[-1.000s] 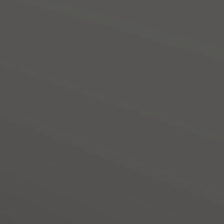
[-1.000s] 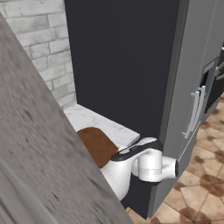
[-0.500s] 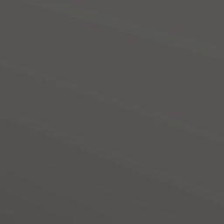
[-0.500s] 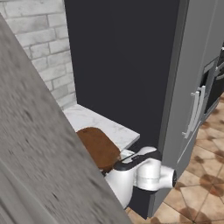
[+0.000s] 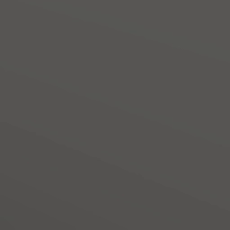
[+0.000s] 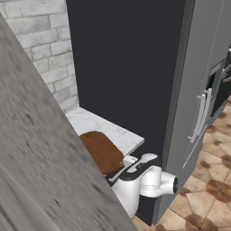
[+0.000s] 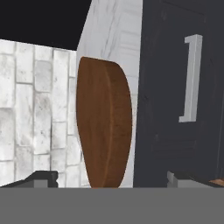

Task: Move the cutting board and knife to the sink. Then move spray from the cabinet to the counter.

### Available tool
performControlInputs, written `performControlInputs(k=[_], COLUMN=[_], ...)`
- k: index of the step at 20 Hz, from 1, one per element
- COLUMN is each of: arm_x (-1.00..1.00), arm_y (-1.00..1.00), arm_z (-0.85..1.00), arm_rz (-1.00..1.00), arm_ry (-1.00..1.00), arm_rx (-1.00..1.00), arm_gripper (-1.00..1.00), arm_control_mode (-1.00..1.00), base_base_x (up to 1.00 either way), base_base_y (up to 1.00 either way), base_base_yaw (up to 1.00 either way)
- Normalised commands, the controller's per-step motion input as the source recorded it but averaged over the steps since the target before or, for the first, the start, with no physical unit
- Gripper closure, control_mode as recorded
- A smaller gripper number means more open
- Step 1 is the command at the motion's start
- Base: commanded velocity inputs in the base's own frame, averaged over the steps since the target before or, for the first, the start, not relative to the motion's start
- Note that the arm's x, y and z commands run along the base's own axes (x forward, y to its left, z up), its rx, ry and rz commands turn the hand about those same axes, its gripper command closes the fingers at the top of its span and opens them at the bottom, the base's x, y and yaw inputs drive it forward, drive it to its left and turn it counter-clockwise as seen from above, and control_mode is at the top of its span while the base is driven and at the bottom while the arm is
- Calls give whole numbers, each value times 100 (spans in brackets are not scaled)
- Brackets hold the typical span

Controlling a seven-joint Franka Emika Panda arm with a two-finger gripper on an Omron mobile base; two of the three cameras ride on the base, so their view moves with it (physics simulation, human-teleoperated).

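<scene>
On the white marble worktop with faint grey veins (image 6: 108,131), at about the centre of my right base view, lies the flat dark-brown oval wooden cutting board (image 6: 101,151). It rests flat on the stone, its near end at about 5 o'clock reaching toward the counter's front edge, where my white arm's wrist hangs just beside it. At 12 o'clock from the board rises a dark charcoal panel (image 6: 126,63); at 10 o'clock is a pale grey brick wall (image 6: 43,49), and at 3 o'clock stands a tall grey appliance with a silver bar handle (image 6: 200,115) over brown tiled floor (image 6: 212,189). A blurred grey surface fills the lower left of that view — too close for me to say what it is.

Through the hand view, rolled on its side, the cutting board (image 7: 105,127) stands dead ahead between the two dark finger tips of the gripper (image 7: 111,179). The claw is spread wide — one tip at 7 o'clock, the other at 5 o'clock — and grips nothing. Right of the board is a dark cabinet front with a silver handle (image 7: 191,78).
</scene>
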Motion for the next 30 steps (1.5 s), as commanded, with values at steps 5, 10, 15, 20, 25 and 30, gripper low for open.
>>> performControlInputs(k=[5,10,15,20,25,30], arm_x=[12,7,0,0,0,0], arm_y=[1,0,0,0,0,2], arm_z=[-28,-2,0,2,14,15], arm_rz=[0,0,0,0,0,0], arm_ry=[0,0,0,0,0,0], arm_rx=[0,0,0,3,12,8], arm_gripper=[-100,-100,-100,-100,-100,-100], arm_control_mode=[-100,-100,-100,-100,-100,-100], base_base_x=[0,0,0,0,0,0], base_base_y=[0,0,0,0,0,0], base_base_yaw=[0,0,0,0,0,0])
